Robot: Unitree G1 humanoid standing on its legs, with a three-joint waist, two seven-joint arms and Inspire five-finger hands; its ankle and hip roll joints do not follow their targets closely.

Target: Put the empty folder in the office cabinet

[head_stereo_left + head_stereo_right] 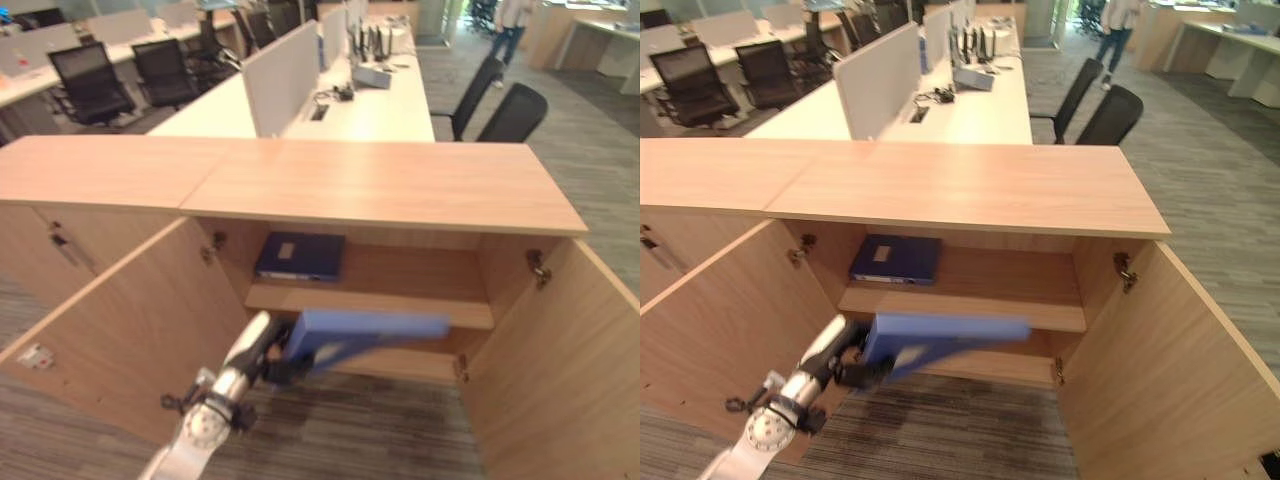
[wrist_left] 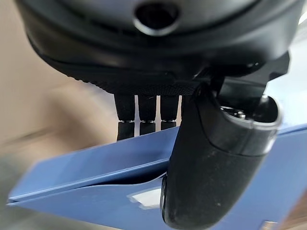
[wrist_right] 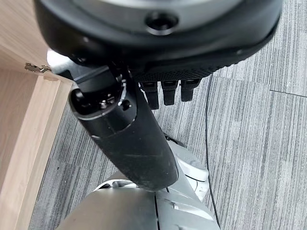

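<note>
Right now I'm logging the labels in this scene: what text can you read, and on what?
None is readable.
Dark folder on the cabinet shelf: pale spine label, blurred.
Blue folder pinched in the left hand: pale patch, no legible print.

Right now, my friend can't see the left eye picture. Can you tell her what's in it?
The robot's left hand holds a blue folder at the open wooden cabinet, just in front of the lower space. A dark blue folder already lies on the upper shelf. Behind are desks and black chairs.
</note>
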